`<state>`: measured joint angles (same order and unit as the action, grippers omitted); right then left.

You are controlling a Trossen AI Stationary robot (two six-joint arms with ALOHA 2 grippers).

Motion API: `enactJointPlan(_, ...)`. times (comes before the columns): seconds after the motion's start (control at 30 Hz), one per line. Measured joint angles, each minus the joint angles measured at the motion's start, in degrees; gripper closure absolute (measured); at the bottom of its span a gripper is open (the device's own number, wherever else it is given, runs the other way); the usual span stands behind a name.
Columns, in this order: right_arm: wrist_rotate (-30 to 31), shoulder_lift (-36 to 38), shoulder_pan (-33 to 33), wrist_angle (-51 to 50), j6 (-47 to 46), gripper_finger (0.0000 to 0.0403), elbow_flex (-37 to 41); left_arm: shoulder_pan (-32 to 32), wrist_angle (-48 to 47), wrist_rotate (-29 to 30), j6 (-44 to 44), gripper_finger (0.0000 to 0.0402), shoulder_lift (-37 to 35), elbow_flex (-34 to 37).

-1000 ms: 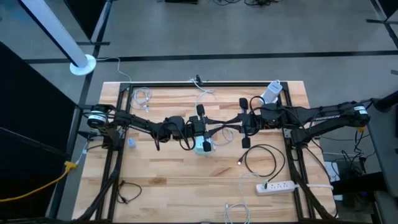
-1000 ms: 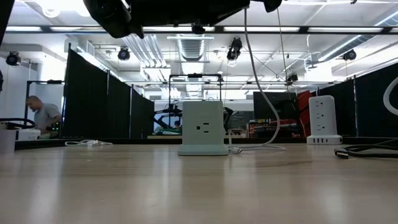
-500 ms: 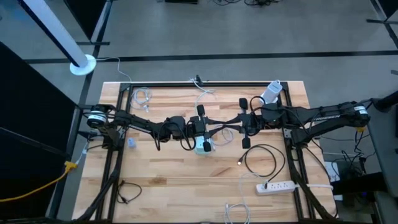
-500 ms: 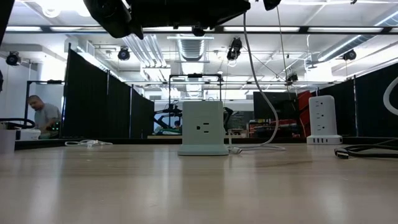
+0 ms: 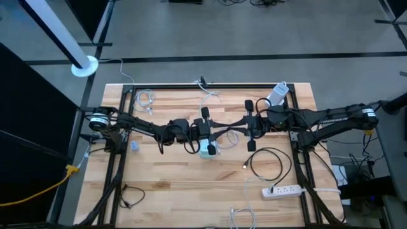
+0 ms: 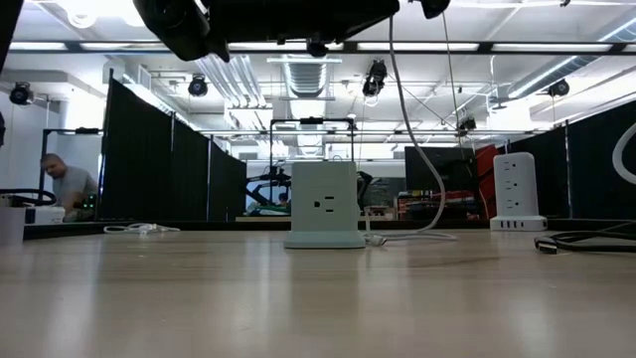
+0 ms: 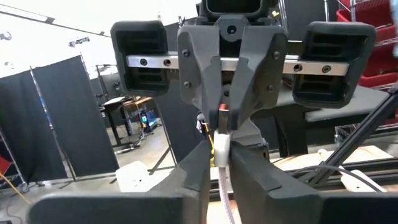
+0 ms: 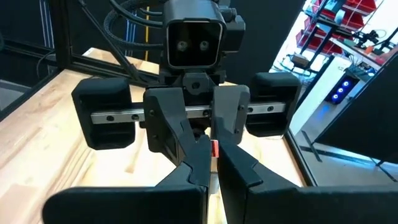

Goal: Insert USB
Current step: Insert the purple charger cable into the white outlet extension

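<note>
Both arms meet level above the middle of the table. My left gripper [image 5: 222, 130] [image 7: 219, 148] is shut on a white USB plug [image 7: 221, 147], whose white cable [image 6: 412, 129] hangs down to the table. My right gripper [image 5: 231, 128] [image 8: 212, 157] faces it, fingertip to fingertip, shut on a small red-marked piece [image 8: 214, 148] at the plug's front. A pale power cube [image 5: 208, 150] [image 6: 325, 204] stands upright on the wood just below the two grippers, near side. My left gripper pinches the white plug's body [image 7: 221, 142] between its two fingers. They come level from the table's left and lie along the cable. The plug is lifted clear, and the cable runs back between the fingers and hangs slack. My right gripper pinches the red-marked front end [image 8: 215, 147] of the plug between its fingertips, level from the table's right. Its own fingers hide most of the contact. The piece is held clear of the table.
A white tower power strip [image 5: 276, 94] [image 6: 515, 194] stands at the far right. A flat white power strip [image 5: 283, 190] and a black cable loop [image 5: 267, 162] lie at the near right. Loose white cables [image 5: 145, 99] lie at the far left. A person [image 6: 65, 184] sits beyond the table.
</note>
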<state>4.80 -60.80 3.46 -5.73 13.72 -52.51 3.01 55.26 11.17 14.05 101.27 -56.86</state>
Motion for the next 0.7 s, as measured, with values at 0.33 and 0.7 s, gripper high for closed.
enactJointPlan(0.33,4.0,0.1,-0.1,-4.6,-4.0,0.0382,-0.1,-0.1,-1.7,1.2,0.5,0.0386,0.1,0.1)
enactJointPlan(0.7,15.2,-1.1,-0.1,-23.9,-8.9,0.0228,-8.1,0.3,-4.8,1.8,0.3,0.0386,-0.2,2.6)
